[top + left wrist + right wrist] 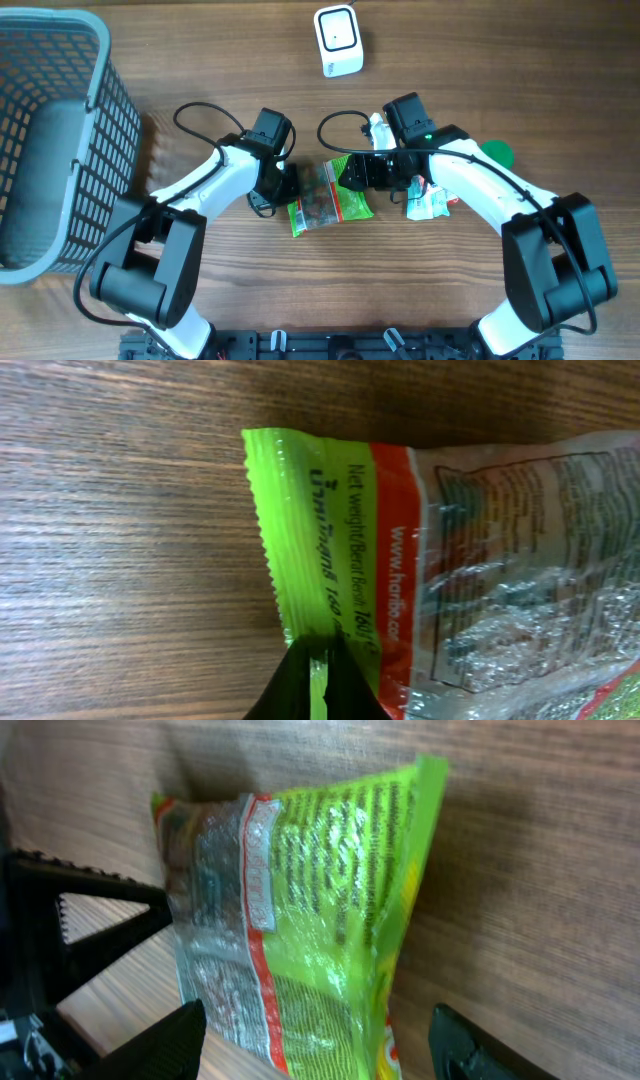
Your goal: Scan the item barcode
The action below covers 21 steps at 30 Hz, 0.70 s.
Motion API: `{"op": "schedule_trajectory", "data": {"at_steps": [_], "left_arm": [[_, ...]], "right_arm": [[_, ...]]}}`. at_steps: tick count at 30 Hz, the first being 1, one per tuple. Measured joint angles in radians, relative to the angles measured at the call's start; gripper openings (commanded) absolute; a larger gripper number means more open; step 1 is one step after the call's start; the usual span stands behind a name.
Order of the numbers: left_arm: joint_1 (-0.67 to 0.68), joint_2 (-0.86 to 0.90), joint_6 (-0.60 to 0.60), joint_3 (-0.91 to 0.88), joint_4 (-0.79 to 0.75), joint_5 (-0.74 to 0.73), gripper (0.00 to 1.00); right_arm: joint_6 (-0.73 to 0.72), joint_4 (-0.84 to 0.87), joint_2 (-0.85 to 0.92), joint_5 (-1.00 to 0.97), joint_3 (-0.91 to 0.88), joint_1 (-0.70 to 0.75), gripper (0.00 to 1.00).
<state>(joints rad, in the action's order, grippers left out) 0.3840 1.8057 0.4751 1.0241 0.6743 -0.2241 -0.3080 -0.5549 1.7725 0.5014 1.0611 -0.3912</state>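
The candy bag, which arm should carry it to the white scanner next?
Probably right. The left end effector is pinched shut on the bag's green edge, while the right end effector stands open around the other end, about to take it.

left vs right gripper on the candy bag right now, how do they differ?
Left gripper has its jaws shut on the bag's green edge; right gripper has its jaws wide, one on either side of the bag, with no visible pinch. Left gripper comes in from the bag's left end, right gripper from its right end. Both are at the same bag.
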Motion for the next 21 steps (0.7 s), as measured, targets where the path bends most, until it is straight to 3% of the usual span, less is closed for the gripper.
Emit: {"op": "schedule_trajectory", "data": {"at_steps": [10, 21], "left_arm": [[0.0, 0.005, -0.003, 0.0, -0.02, -0.014, 0.04], [0.0, 0.005, -0.004, 0.0, -0.02, -0.013, 0.04]], "right_arm": [[-0.011, 0.127, 0.0, 0.061, -0.129, 0.0, 0.68], [-0.127, 0.387, 0.0, 0.191, -0.261, -0.007, 0.64]]}}
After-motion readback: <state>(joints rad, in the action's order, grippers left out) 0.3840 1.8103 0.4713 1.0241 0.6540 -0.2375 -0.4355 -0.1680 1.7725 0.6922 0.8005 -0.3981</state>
